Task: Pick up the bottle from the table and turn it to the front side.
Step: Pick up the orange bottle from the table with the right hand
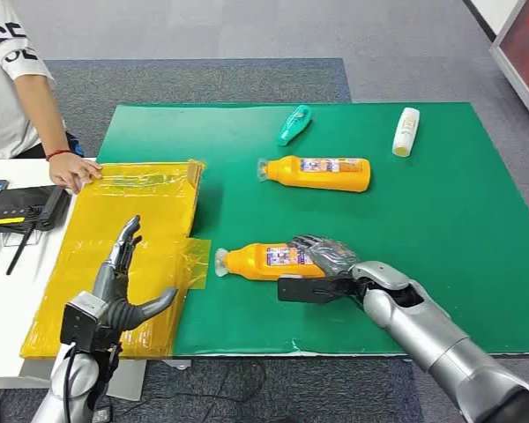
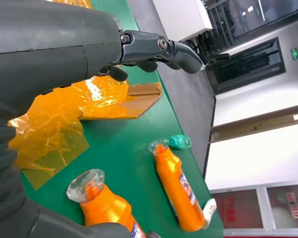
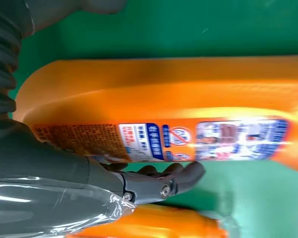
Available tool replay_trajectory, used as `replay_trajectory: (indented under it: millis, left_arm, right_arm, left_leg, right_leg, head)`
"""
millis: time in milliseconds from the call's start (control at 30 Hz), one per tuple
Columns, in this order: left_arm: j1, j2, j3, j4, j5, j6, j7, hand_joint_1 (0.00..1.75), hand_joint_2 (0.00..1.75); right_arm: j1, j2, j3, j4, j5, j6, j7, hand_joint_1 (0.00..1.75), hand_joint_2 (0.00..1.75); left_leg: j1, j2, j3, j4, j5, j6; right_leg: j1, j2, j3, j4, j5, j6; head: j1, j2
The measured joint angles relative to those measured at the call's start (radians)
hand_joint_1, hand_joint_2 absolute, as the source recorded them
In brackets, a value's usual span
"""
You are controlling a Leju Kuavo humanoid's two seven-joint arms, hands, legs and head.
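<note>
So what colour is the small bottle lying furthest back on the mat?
Teal green, the small bottle shows best in the head view.

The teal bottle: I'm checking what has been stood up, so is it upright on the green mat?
No, in the head view the teal bottle lies on its side on the green mat.

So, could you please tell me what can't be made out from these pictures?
- Right hand on the near orange bottle: the head view hides the underside, so whether the fingers truly grip it or only rest on it is unclear.
- Label print on the far orange bottle: too small in the head view.
- The person: cut off by the head view's edge.
- White bottle: partly hidden behind the far orange bottle in the left wrist view.
</note>
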Motion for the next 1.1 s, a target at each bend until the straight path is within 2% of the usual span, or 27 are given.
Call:
replay_trajectory:
  millis: [233, 400, 667, 1100]
  left_arm:
    - [0.01, -0.003, 0.004, -0.002, -0.013, 0.002, 0.015, 0.0, 1.75]
    - [0.015, -0.01, 0.009, -0.005, -0.022, 0.001, 0.025, 0.0, 1.75]
    - [0.016, -0.016, 0.017, -0.012, -0.026, -0.001, 0.033, 0.0, 1.75]
    - [0.022, -0.017, 0.027, -0.012, -0.026, -0.001, 0.034, 0.0, 1.75]
  right_arm:
    - [-0.012, 0.036, 0.009, 0.051, 0.087, -0.029, 0.102, 0.0, 1.75]
    - [-0.016, 0.066, 0.002, 0.087, 0.144, -0.046, 0.136, 0.0, 1.75]
    - [-0.017, 0.097, -0.034, 0.111, 0.176, -0.028, 0.139, 0.0, 1.75]
    - [-0.017, 0.104, -0.054, 0.127, 0.18, -0.027, 0.132, 0.0, 1.75]
  left_leg:
    - [0.0, 0.0, 0.0, 0.0, 0.0, 0.0]
    - [0.0, 0.0, 0.0, 0.0, 0.0, 0.0]
    - [0.0, 0.0, 0.0, 0.0, 0.0, 0.0]
    - [0.0, 0.0, 0.001, 0.0, 0.0, 0.0]
  right_leg:
    - [0.0, 0.0, 0.0, 0.0, 0.0, 0.0]
    - [0.0, 0.0, 0.0, 0.0, 0.0, 0.0]
    - [0.0, 0.0, 0.0, 0.0, 0.0, 0.0]
    - [0.0, 0.0, 0.001, 0.0, 0.0, 0.0]
  head:
    - [0.0, 0.0]
    - [0.0, 0.0]
    - [0.0, 0.0]
    - [0.0, 0.0]
